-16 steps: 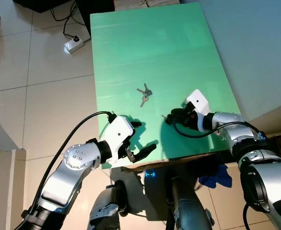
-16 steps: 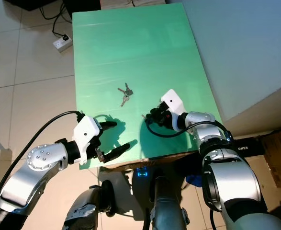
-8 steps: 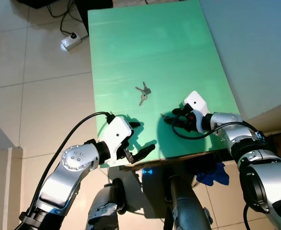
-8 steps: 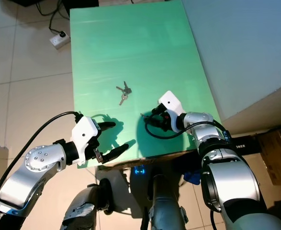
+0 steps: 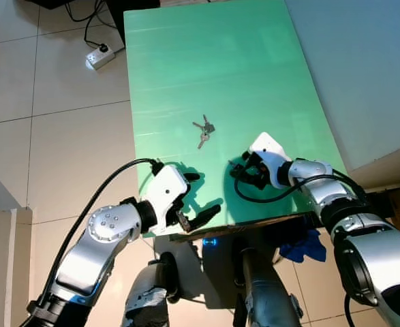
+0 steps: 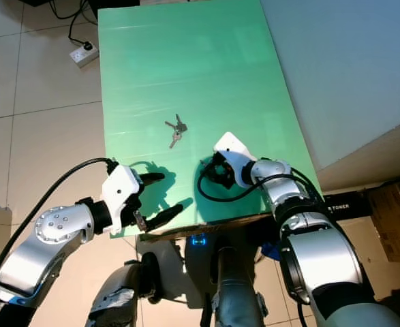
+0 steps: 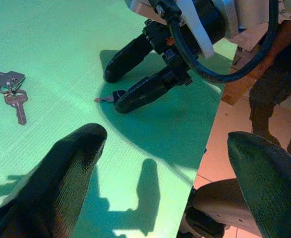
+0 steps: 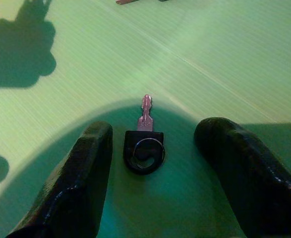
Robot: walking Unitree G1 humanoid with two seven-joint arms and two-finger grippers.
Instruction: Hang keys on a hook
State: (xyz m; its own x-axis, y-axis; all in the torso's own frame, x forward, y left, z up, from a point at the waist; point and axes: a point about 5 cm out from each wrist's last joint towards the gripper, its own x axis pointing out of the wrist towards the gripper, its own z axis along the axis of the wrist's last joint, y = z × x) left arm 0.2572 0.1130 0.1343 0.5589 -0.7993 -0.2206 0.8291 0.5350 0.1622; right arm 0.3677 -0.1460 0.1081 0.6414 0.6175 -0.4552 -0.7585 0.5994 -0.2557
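1. Keys: one black-headed key point(image 8: 144, 148) lying flat on the green worktop point(image 5: 220, 68), silver blade pointing away from the wrist; a separate bunch of keys point(image 5: 203, 131) lying further out toward the middle of the worktop, well apart from both hands.
2. Right hand point(image 8: 152, 148) lowered to the worktop near its front edge, fingers point(image 8: 81, 183) spread, straddling the black-headed key without touching it; key between the two fingers, nearer to one of them than to the other.
3. From the left wrist camera: same right hand point(image 7: 135, 74) with both black fingers angled down onto the green surface, small key point(image 7: 110, 97) at the tip of the nearer finger.
4. Left hand point(image 5: 196, 197) hovering over the front left corner of the worktop, fingers point(image 7: 61, 163) spread wide, holding nothing, casting a dark shadow on the green beside it.
5. Black cable point(image 5: 104, 191) looping from the left wrist back along the silver arm.
6. Off the worktop: pale tiled floor point(image 5: 50, 136), white power strip point(image 5: 99, 57) with a black cord lying on it near the far left corner.
7. Hook for the keys: not made out anywhere in these pictures.
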